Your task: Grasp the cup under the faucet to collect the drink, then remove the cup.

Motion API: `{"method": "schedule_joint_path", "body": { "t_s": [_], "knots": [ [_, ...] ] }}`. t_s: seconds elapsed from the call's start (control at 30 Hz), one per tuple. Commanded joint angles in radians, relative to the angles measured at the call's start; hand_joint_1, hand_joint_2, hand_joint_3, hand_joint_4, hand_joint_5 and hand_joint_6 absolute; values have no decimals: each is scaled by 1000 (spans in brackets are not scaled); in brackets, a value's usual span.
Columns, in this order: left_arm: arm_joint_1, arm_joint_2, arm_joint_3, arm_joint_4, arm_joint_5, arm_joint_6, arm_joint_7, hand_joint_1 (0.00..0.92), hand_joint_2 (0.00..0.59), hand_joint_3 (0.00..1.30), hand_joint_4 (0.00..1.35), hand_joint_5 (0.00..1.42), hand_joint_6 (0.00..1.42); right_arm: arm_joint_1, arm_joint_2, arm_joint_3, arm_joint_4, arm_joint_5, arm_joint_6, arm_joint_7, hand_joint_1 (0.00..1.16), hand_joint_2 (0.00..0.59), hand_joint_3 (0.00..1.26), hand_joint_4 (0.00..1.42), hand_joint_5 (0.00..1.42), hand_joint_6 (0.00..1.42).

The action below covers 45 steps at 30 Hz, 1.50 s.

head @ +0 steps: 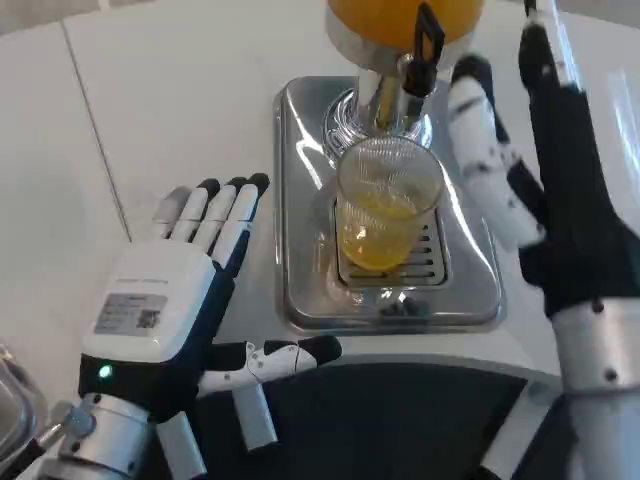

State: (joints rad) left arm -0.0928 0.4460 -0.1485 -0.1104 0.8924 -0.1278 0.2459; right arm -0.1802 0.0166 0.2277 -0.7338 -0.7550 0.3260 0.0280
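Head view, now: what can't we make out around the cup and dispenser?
- Dispenser tank: cut off by the top edge, so its fill level is unknown.
- Faucet outlet: hidden behind the cup rim; flow cannot be told.
- Right robot hand: fingertips run past the top edge.
- Object at lower left: cropped, unidentifiable.
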Motion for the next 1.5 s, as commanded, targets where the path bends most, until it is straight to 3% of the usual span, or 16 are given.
{"method": "schedule_joint_path", "body": {
  "t_s": [0.03, 0.13, 0.33, 0.53, 0.7, 1.07, 1.3, 1.5],
  "knots": [
    [-39, -18, -12, 46, -28, -16, 19, 0, 39, 0, 0, 0, 0, 145, -105, -57, -94, 24, -90, 45, 219, 564, 0, 0, 0, 0],
    [-74, -31, -21, 73, -35, -13, 20, 0, 39, 0, 0, 0, 0, 208, -149, -107, -136, 47, -126, 57, 255, 555, 0, 0, 0, 0],
    [-135, -54, -48, 129, -35, -12, 35, 0, 34, 0, 0, 0, 3, 330, -254, -258, -194, 100, -209, 102, 265, 554, 0, 0, 0, 0],
    [-186, -95, -66, 187, -60, -10, 47, 0, 26, 0, 0, 0, 8, 484, -318, -324, -235, 121, -328, 130, 358, 531, 0, 0, 0, 0],
    [-229, -122, -75, 243, -96, -27, 63, 0, 16, 0, 0, 6, 21, 606, -326, -379, -243, 156, -418, 135, 382, 509, 0, 0, 0, 0],
    [-321, -162, -101, 382, -145, -87, 124, 24, 9, 0, 0, 71, 81, 761, -334, -483, -225, 226, -559, 148, 373, 492, 0, 0, 0, 0],
    [-386, -185, -122, 492, -164, -146, 172, 173, 14, 0, 0, 142, 153, 787, -327, -494, -207, 240, -584, 166, 353, 473, 0, 0, 0, 0],
    [-439, -224, -130, 595, -186, -184, 227, 209, 18, 0, 0, 190, 209, 778, -318, -476, -211, 235, -562, 192, 342, 464, 0, 0, 0, 0]
  ]
}}
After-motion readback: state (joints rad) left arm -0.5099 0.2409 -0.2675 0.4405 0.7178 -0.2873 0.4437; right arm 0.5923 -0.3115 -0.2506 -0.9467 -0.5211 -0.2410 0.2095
